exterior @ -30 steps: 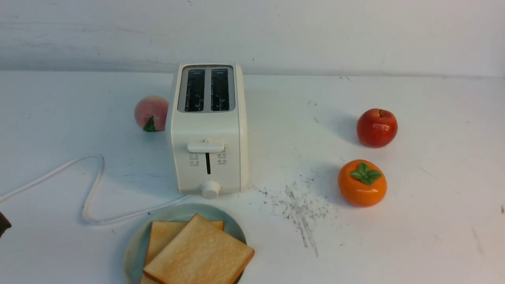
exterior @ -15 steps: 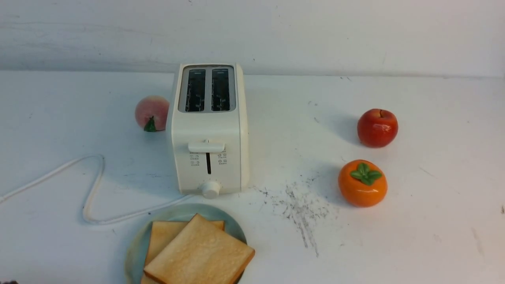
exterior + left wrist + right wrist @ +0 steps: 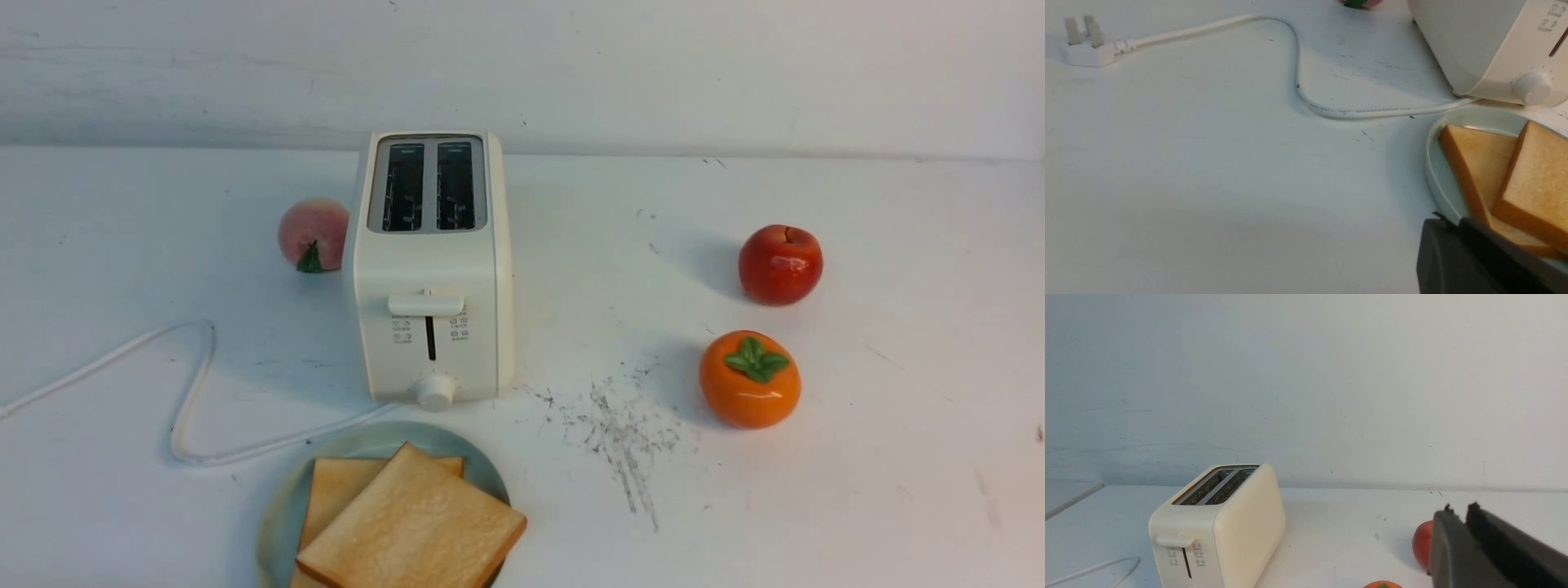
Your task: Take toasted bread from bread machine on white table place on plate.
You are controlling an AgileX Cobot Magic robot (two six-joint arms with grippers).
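Two slices of toasted bread lie stacked on the plate (image 3: 282, 506) at the front of the white table (image 3: 857, 506): the top slice (image 3: 416, 523) is turned askew over the lower slice (image 3: 335, 490). Behind the plate stands the bread machine (image 3: 430, 269) with both slots empty and its lever up. Neither gripper shows in the front view. In the left wrist view my left gripper (image 3: 1453, 220) hangs shut and empty just off the plate (image 3: 1433, 179), near the bread (image 3: 1539, 171). My right gripper (image 3: 1458, 507) is shut and empty, off to the toaster's (image 3: 1220, 526) right.
A peach (image 3: 313, 234) sits left of the toaster. A red apple (image 3: 780, 265) and an orange persimmon (image 3: 749, 379) sit at the right. The white cord (image 3: 192, 392) loops over the left of the table to its plug (image 3: 1084, 45). Dark scratch marks (image 3: 624, 433) lie centre-right.
A dark tip of my left gripper at the front view's left edge has dropped out of that view. Bread, plate and toaster have not moved.
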